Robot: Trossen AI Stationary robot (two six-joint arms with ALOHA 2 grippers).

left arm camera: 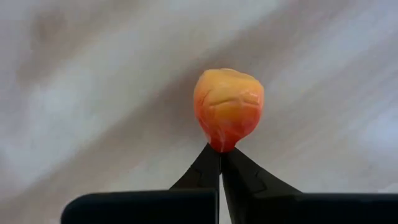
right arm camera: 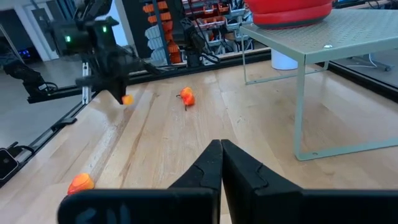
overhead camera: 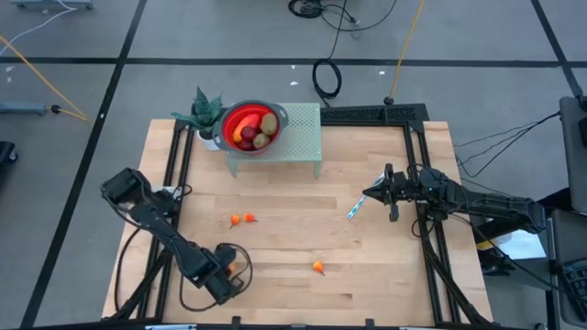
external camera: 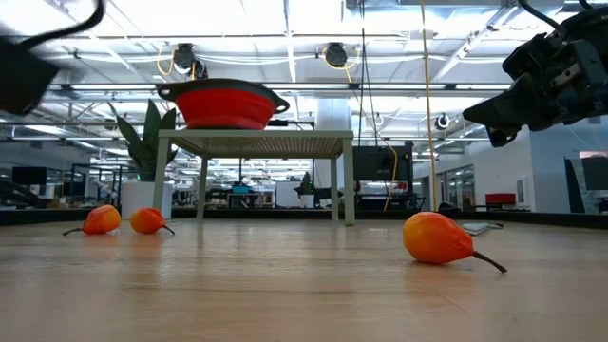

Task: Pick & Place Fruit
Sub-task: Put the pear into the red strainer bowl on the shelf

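My left gripper (overhead camera: 231,271) is over the table's near left part, shut on a small orange toy fruit (left arm camera: 228,109). That fruit also shows below the gripper in the right wrist view (right arm camera: 127,99). Two more orange pieces (overhead camera: 242,219) lie side by side on the wood left of centre. A third orange piece (overhead camera: 318,268) lies nearer the near edge, stalk on the table (external camera: 439,237). The red bowl (overhead camera: 249,126) stands on a pale green rack and holds dark red and brownish-green fruits. My right gripper (right arm camera: 221,148) is shut and touches nothing, above the table's right side (overhead camera: 369,194). My left gripper pinches the orange fruit between its two fingertips (left arm camera: 211,163), by its narrow reddish end (left arm camera: 222,144). The rounded end points away from the fingers. The fruit is lifted clear of the table, as the right wrist view shows.
A slim blue-and-white stick (overhead camera: 354,209) lies on the wood just ahead of my right gripper. The green rack (overhead camera: 303,137) stands on thin legs at the far middle, a small potted plant (overhead camera: 205,112) beside it. Black frame rails run along both table sides.
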